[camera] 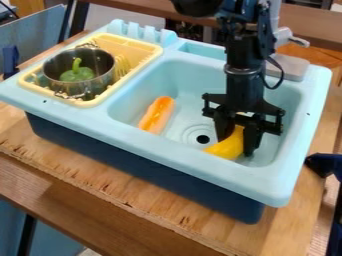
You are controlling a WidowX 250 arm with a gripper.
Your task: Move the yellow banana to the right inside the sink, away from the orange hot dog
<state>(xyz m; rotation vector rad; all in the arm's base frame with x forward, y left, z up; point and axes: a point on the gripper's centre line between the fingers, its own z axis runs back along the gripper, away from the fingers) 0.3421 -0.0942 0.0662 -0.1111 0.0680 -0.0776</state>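
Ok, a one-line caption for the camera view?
Tool at a yellow toy in the sink, orange toy nearby, green pepper in a pot.

A worktop (100,167) of light brown wood with visible grain runs at a slant across the view, its front edge rough and splintered. Along that edge lies a darker, smoother brown board (73,205). Below it, at the lower left, a black leg (26,237) stands against a blue surface (57,241). At the upper left are a grey-blue panel (33,32), slim dark uprights (79,21) and a pale panel (127,22). A brown beam (307,22) crosses the top, and orange-toned wood (306,51) shows at the upper right. The light is soft and fairly even.
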